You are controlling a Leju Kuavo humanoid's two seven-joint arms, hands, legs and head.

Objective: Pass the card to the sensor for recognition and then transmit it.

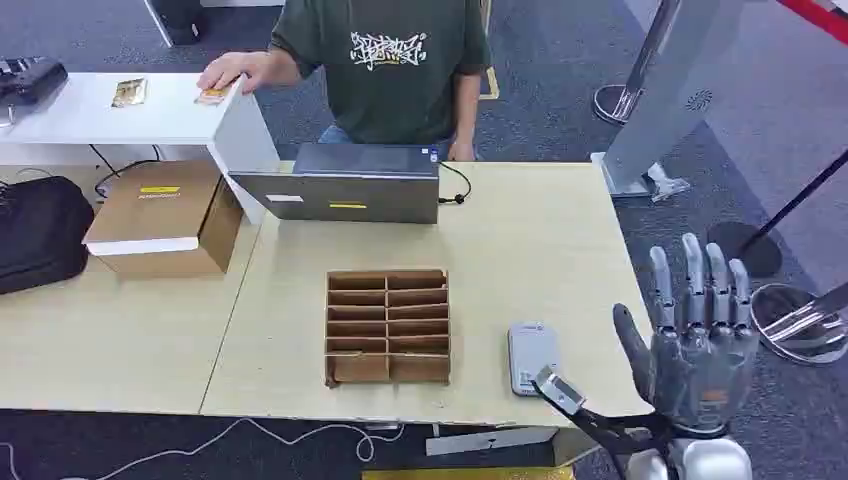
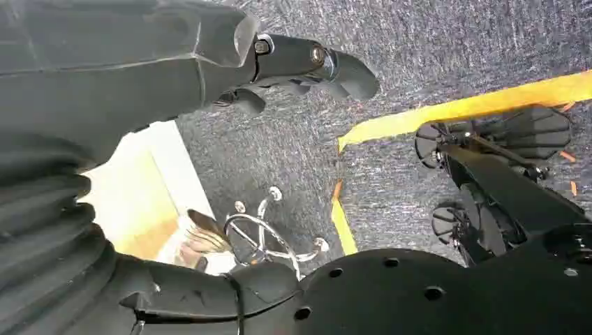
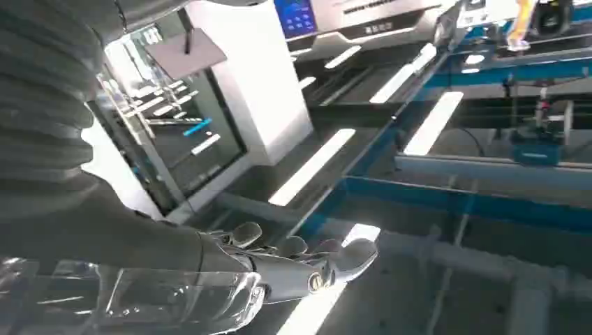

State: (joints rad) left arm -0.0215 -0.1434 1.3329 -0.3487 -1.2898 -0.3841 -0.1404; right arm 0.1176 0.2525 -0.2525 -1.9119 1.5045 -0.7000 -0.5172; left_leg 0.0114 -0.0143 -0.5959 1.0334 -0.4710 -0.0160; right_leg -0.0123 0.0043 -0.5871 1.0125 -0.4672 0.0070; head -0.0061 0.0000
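Observation:
Two small gold cards lie on the white desk at the back left: one card (image 1: pixel 129 92) lies free, the other card (image 1: pixel 212 96) is under a person's hand (image 1: pixel 232 72). The grey sensor (image 1: pixel 530 357) lies flat near the table's front edge, right of centre. My right hand (image 1: pixel 697 335) is raised just right of the sensor, fingers straight and spread upward, holding nothing; in the right wrist view the right hand (image 3: pixel 293 265) points toward the ceiling. My left hand (image 2: pixel 300 66) hangs over grey carpet with nothing in it.
A cardboard divider tray (image 1: pixel 387 325) sits mid-table, left of the sensor. Behind it stands a grey laptop (image 1: pixel 350 183) with a cable. A person in a green shirt (image 1: pixel 385 65) stands at the far side. A brown carton (image 1: pixel 165 215) and black bag (image 1: pixel 40 232) sit left.

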